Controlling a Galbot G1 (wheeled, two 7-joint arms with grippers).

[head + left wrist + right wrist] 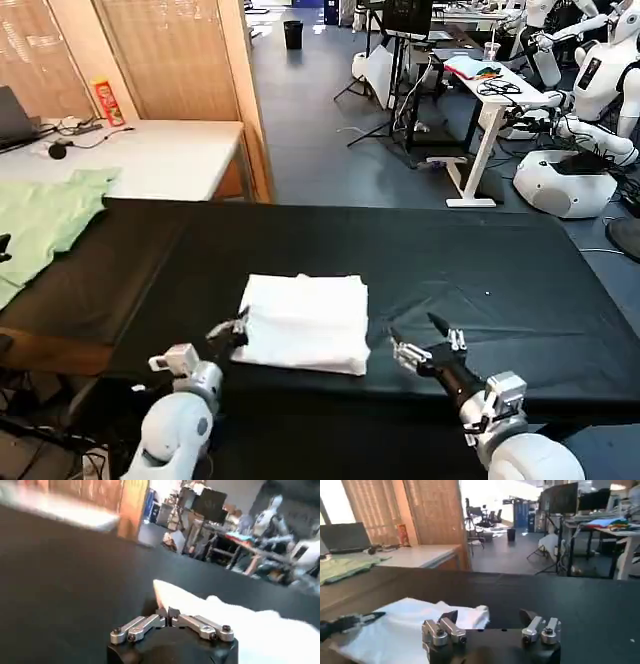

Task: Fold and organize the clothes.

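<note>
Shirt [305,322] lies folded on counter [480,270]; left gripper [229,332] closed beside it, right gripper [428,340] spread. Next: tidy placement.

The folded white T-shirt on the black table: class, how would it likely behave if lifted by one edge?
The folded white T-shirt is soft cloth, so it would probably droop. Its stacked layers would likely slide apart and unfold. It looks light; the black table cover could drag it when pushed.

Folded T-shirt [305,322] lying on counter [480,270] near its front edge, left gripper [228,332] at its left side, right gripper [425,340] just right, green garment [45,225] far left.
</note>
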